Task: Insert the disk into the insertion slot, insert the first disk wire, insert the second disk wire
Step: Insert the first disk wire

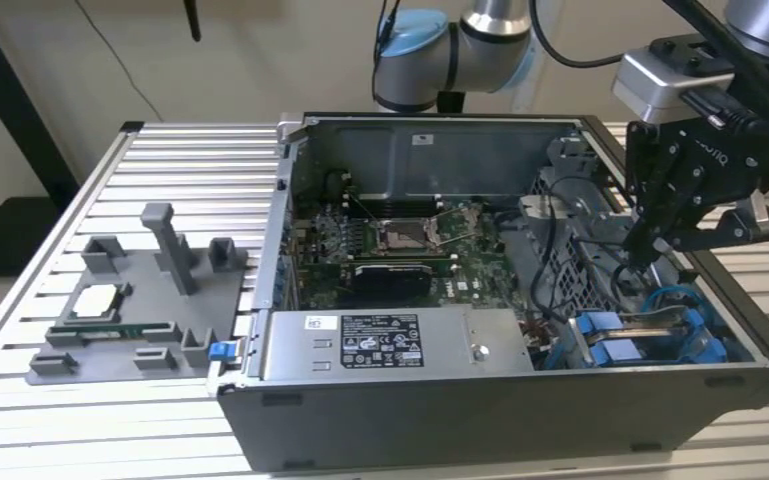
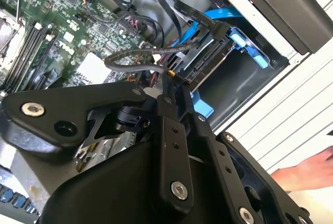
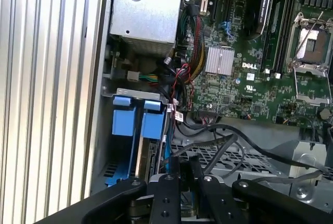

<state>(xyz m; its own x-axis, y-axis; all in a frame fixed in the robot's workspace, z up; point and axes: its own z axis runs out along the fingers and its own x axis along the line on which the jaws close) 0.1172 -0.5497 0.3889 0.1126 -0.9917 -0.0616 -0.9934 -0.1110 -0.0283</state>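
The disk (image 2: 210, 60) sits in the insertion slot (image 2: 250, 81), the grey bay at the case's corner, with its blue carrier (image 3: 139, 125) showing at the edge. In the exterior view the carrier (image 1: 624, 345) lies at the case's front right. My gripper (image 1: 638, 250) hangs inside the case just above that bay. In the second wrist view its fingers (image 2: 171, 125) stand close together, and a black braided disk wire (image 2: 135, 57) ends between the gripper's (image 2: 169, 78) tips. More dark wires (image 3: 223, 135) loop over the perforated metal beside the gripper (image 3: 184, 164).
The open case holds the motherboard (image 1: 398, 250) with its CPU socket (image 1: 402, 237) and a labelled power supply (image 1: 384, 345). A grey fixture (image 1: 144, 300) with parts stands on the slatted table at the exterior view's left. A person's hand (image 2: 307, 172) rests outside the case.
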